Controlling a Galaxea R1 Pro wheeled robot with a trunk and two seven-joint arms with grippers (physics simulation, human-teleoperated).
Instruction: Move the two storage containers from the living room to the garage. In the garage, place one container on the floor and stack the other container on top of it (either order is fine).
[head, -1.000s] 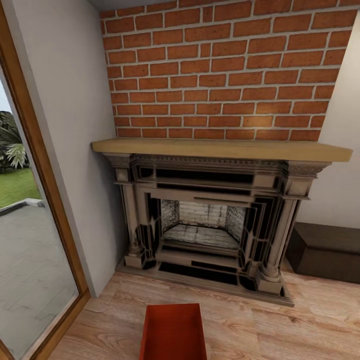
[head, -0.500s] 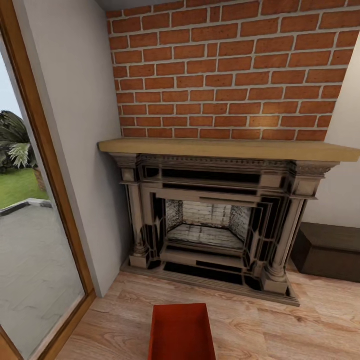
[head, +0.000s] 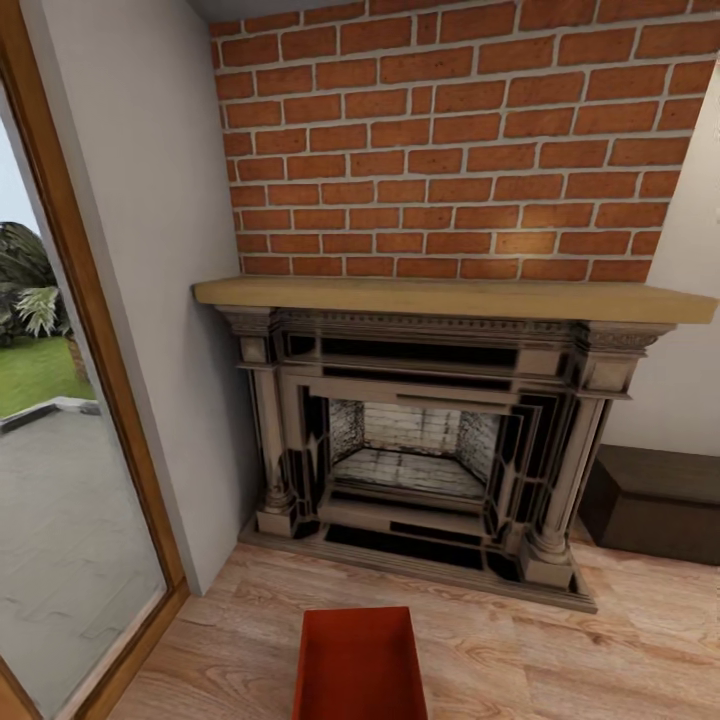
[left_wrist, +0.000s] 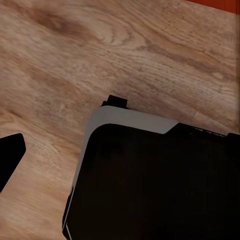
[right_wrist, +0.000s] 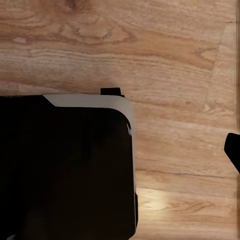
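One of the storage containers (head: 360, 665), an orange-red open box, stands on the light wood-plank floor (head: 570, 660) of the living room, at the bottom centre of the head view, in front of the fireplace. A thin orange-red strip of the container (left_wrist: 216, 3) crosses a corner of the left wrist view. In that view a single dark fingertip (left_wrist: 9, 159) of the left gripper hangs over the planks. The right wrist view likewise has one dark fingertip (right_wrist: 233, 149) at its edge. Neither fingertip touches anything, and whether the jaws are open or shut is hidden.
A beige and black ornate fireplace (head: 420, 440) under a wooden mantel (head: 450, 298) and red brick wall stands ahead. A low dark bench (head: 655, 500) sits to its right. A wood-framed glass door (head: 70, 520) is on the left. My black base (left_wrist: 160, 180) (right_wrist: 65, 165) sits on the planks.
The whole head picture has shifted slightly, the fireplace and container now sitting a bit further right, so the camera has moved. The container has not moved on the floor.
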